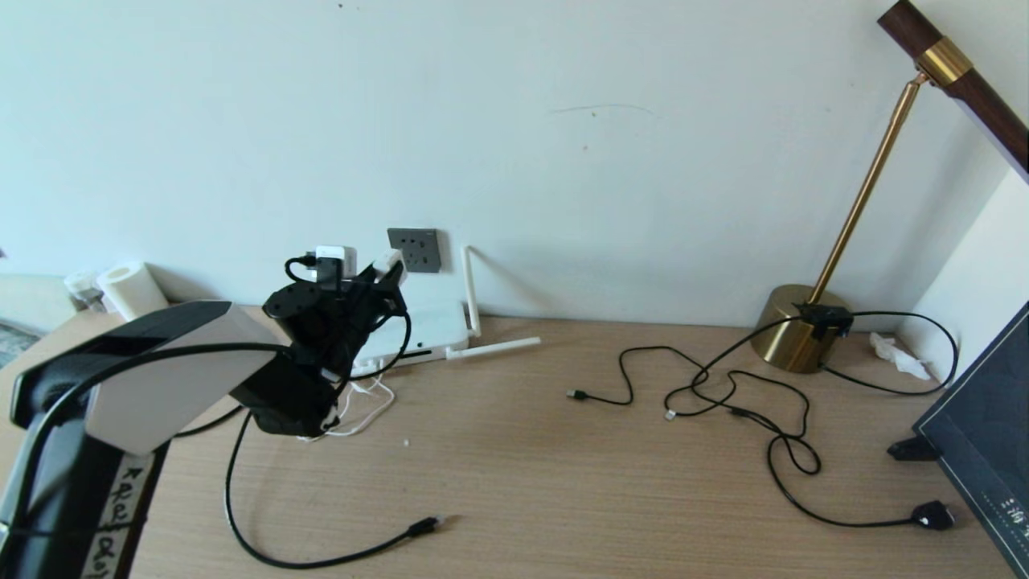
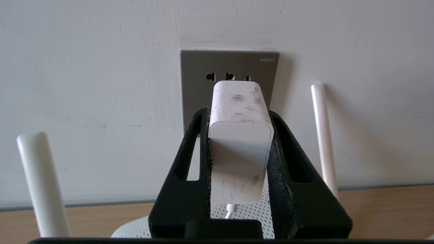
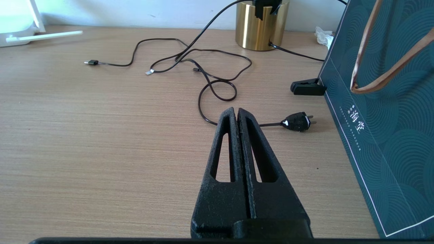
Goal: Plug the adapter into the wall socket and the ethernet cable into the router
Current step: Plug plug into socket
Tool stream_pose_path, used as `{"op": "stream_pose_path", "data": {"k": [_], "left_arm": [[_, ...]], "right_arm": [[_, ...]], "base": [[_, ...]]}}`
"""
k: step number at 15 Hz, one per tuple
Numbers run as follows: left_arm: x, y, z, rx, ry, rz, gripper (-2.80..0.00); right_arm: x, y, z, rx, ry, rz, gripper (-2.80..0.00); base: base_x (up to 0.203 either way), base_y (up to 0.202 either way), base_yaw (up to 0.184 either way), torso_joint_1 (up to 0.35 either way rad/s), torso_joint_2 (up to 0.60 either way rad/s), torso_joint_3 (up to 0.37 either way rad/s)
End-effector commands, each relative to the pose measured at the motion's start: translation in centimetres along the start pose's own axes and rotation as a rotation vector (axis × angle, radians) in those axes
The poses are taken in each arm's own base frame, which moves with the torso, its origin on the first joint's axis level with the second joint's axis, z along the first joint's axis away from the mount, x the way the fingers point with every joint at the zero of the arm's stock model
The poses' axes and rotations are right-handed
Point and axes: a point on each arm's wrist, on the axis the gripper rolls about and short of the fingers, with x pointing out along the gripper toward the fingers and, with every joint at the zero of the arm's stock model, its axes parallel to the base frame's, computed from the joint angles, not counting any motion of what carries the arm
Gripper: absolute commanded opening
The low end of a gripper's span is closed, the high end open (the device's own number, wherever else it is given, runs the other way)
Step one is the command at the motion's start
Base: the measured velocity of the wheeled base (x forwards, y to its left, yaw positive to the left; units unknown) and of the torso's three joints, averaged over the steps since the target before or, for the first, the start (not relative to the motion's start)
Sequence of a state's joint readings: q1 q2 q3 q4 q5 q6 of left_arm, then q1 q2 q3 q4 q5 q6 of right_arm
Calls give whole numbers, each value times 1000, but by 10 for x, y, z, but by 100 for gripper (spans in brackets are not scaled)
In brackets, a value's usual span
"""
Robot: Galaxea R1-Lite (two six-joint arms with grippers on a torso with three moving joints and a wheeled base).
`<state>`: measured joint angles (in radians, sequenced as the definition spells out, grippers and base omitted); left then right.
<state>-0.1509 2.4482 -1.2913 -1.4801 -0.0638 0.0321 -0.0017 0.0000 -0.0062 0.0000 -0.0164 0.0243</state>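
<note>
Adapter sits pinched in the left claw, its nose still short of the grey wall socket above the router. Right claw hangs pressed together over the counter. Ethernet cable lies loose on the counter.

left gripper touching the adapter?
Touching. The left wrist view shows the left gripper fingers pressed against both sides of the adapter, no gap.
</note>
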Motion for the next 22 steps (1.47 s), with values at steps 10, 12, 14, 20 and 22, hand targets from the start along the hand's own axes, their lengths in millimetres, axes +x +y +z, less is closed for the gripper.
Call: {"op": "stream_pose_path", "data": {"k": [10, 12, 14, 20, 22], "left_arm": [[35, 21, -20, 12, 3, 36, -280], [35, 23, -21, 13, 3, 38, -280], [36, 25, -21, 15, 0, 41, -280], [36, 25, -23, 15, -1, 44, -280], [36, 25, -25, 14, 5, 43, -280]], "right_arm": [[0, 0, 0, 0, 0, 0, -280], [0, 0, 0, 0, 0, 0, -280], [0, 0, 0, 0, 0, 0, -280], [0, 0, 0, 0, 0, 0, -280], [0, 0, 0, 0, 0, 0, -280]], "base": [[0, 0, 0, 0, 0, 0], [0, 0, 0, 0, 0, 0], [0, 0, 0, 0, 0, 0], [0, 0, 0, 0, 0, 0], [0, 0, 0, 0, 0, 0]]}}
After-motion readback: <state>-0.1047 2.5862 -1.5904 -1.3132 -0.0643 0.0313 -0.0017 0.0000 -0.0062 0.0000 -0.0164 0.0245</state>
